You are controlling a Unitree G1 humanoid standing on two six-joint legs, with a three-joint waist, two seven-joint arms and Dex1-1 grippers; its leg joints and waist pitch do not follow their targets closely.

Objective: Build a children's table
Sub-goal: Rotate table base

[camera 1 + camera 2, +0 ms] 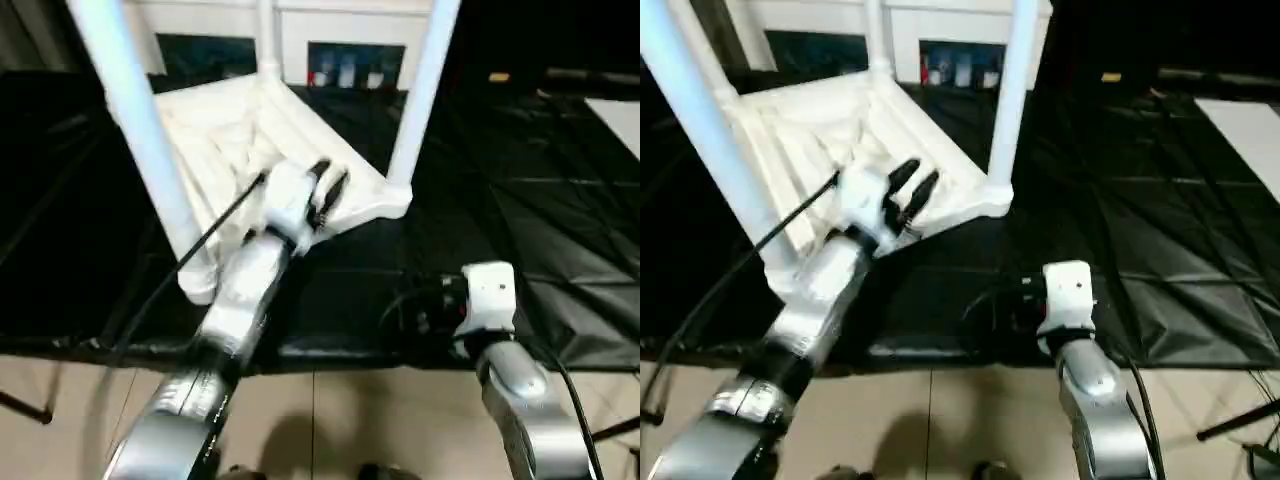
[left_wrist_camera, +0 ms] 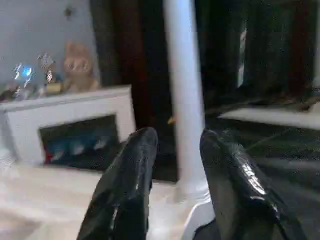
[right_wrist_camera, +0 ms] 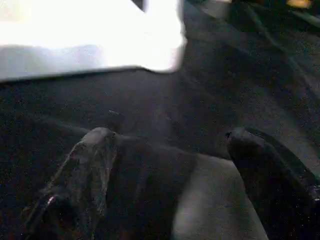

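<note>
The white tabletop (image 1: 225,125) lies upside down on the black cloth, ribbed underside up. Four white legs stand in its corner sockets: one near left (image 1: 140,130), one near right (image 1: 420,100), one far left and one at the back (image 1: 266,40). My left gripper (image 1: 328,190) hovers over the tabletop's near rim, between the two near legs, open with nothing between its fingers (image 2: 130,180). Beyond them rises the near right leg (image 2: 184,90). My right gripper (image 3: 170,140) hangs low over the black cloth by the front edge, open wide and empty, apart from the tabletop's corner (image 3: 165,45).
A white cabinet with dark glass doors (image 1: 350,45) stands behind the table, a plush toy (image 2: 77,65) on top. Black cloth (image 1: 530,210) covers the work table to the right, with a white panel (image 1: 620,115) at its far right. Beige tiles (image 1: 370,420) lie nearest me.
</note>
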